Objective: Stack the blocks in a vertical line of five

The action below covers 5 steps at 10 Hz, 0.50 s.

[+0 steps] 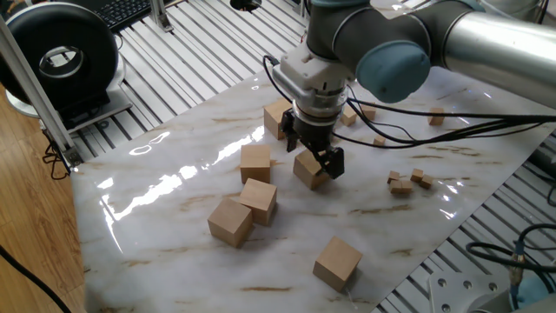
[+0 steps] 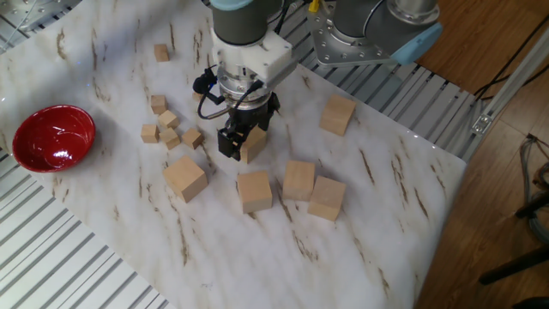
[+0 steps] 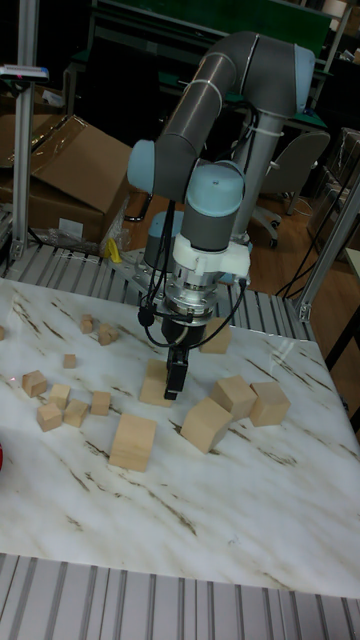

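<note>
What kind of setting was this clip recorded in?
Most likely a robotics lab or workshop. The marble-patterned board lies on a ribbed metal bench, and the tall fixed view shows an open cardboard box and an office chair behind the grey robot arm.

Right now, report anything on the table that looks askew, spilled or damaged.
Nothing looks damaged or spilled. The gripper straddles one block that sits flat on the marble tabletop. The other large blocks lie loose at mixed angles, none stacked. The red bowl stands upright.
</note>
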{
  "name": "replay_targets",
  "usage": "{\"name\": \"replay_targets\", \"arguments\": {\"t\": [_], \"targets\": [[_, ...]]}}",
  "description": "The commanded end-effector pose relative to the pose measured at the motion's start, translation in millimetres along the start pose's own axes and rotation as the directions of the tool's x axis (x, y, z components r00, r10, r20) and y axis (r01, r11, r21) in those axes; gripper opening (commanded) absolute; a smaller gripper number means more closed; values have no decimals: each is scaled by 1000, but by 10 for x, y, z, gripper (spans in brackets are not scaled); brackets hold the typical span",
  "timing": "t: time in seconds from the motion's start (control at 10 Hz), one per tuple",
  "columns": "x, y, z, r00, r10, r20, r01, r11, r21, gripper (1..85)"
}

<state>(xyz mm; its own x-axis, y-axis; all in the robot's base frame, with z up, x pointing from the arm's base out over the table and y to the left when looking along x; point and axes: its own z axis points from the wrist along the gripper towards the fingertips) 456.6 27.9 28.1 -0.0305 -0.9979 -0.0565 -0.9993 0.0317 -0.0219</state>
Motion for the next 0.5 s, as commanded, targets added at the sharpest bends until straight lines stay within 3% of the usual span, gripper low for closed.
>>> {"name": "replay_targets", "arguments": {"t": [0.0,0.1,0.2,0.4], "targets": [[28,-44,45,1000,9,18,-9,1000,13,850],[22,-56,56,1000,12,16,-12,1000,21,813],[-16,-37,67,999,40,22,-40,999,18,670],[-57,-23,87,996,84,23,-85,996,24,467]]}}
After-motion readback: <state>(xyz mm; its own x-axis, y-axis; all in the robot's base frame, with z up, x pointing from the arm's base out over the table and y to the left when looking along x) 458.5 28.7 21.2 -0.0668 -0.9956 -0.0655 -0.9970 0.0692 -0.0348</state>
